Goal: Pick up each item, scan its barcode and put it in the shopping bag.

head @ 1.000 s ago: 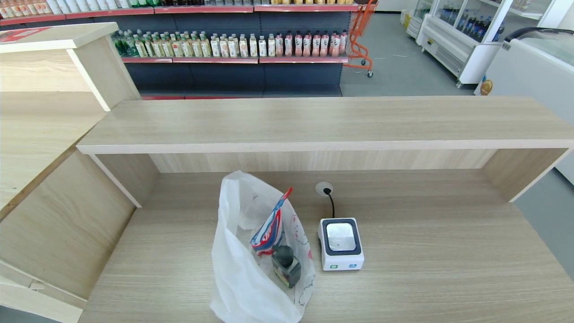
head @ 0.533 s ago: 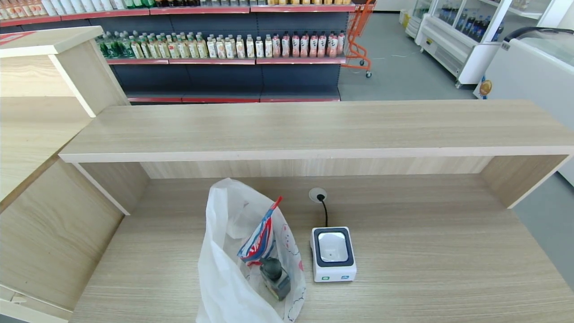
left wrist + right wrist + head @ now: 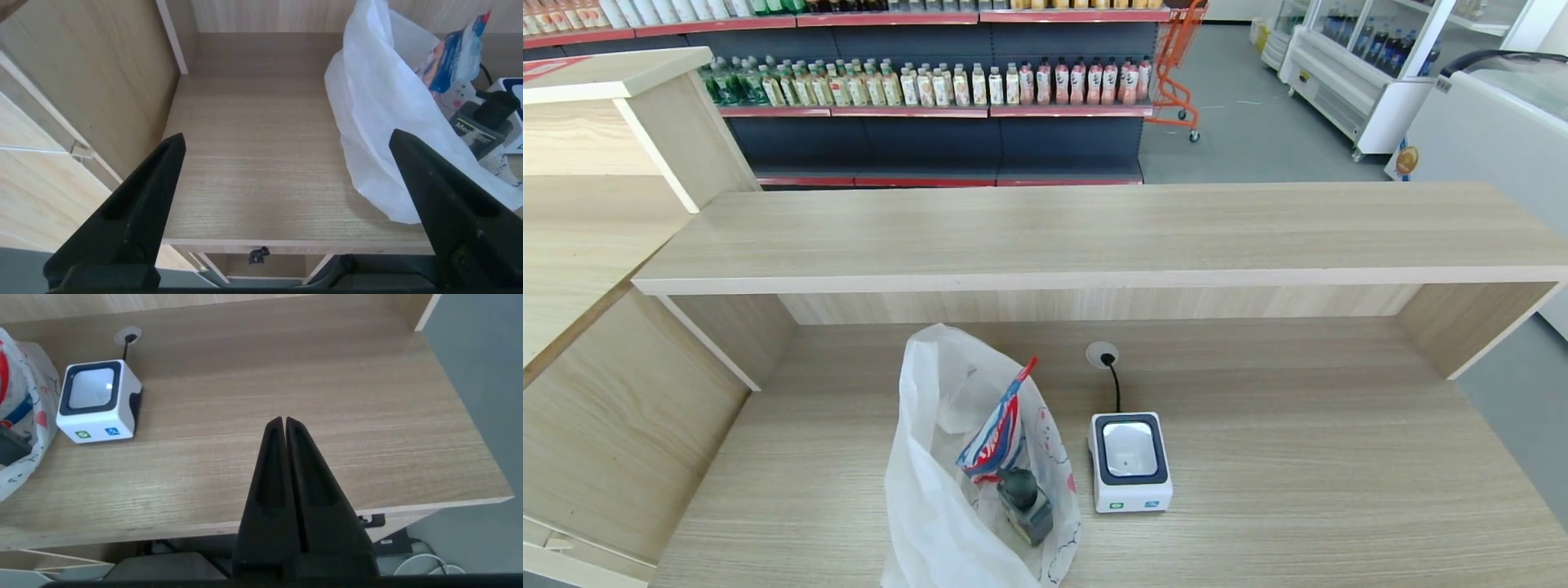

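On the lower desk of the wooden counter [image 3: 1307,457], the white shopping bag [image 3: 935,490] is standing with its mouth gaping upward and toward the scanner [image 3: 1131,462], which is sitting just beside it on the robot's right. Inside the bag, a red, white and blue packet [image 3: 998,425] is standing on end, its long axis running upward and tilting so that its top corner is pointing toward the back wall of the counter and a little to the right. Against the packet's lower end, a dark bottle [image 3: 1025,506] is resting roughly upright, its black cap pointing up and its labelled body lying nearer the desk's front edge. The scanner is facing its glass window upward, its longer side running from front to back, and a black cable [image 3: 1115,385] is leading from its far side to a round grommet [image 3: 1102,354] in the desk. The left gripper [image 3: 288,143] is hovering over the front edge of the desk, to the left of the bag, its fingers [image 3: 143,204] spreading wide with nothing between them. The right gripper [image 3: 283,423] is hanging above the front edge, well apart from the scanner on its left, its fingers pressing together on nothing.
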Available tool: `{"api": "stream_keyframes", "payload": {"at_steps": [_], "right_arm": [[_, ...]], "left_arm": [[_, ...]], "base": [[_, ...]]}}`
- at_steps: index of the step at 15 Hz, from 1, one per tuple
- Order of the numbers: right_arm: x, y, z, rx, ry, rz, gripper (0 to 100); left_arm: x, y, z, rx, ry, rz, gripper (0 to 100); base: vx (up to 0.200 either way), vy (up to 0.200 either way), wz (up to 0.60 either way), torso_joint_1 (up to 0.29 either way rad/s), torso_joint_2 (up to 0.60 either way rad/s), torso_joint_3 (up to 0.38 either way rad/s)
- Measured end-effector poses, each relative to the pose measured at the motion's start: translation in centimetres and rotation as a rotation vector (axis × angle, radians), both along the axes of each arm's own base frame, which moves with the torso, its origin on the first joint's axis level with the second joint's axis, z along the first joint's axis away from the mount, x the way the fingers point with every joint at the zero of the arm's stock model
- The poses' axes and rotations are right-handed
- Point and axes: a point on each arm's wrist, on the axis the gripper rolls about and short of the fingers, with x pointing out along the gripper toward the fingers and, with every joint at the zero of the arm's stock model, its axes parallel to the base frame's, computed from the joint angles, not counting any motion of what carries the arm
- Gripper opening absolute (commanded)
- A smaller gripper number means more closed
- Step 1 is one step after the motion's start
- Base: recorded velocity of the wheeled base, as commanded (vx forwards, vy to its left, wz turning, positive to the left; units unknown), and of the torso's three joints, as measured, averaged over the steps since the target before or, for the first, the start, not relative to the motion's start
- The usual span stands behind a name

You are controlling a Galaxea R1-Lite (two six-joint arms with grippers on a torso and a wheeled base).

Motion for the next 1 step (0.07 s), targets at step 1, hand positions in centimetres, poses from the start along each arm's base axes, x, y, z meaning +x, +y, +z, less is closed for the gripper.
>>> {"api": "stream_keyframes", "payload": {"at_steps": [1], "right_arm": [[0.00,0.00,0.00,-0.003,0.000,0.001,0]], "left_arm": [[0.00,0.00,0.00,0.000,0.000,0.000,100]], "base": [[0.000,0.000,0.00,0.000,0.00,0.000]]}}
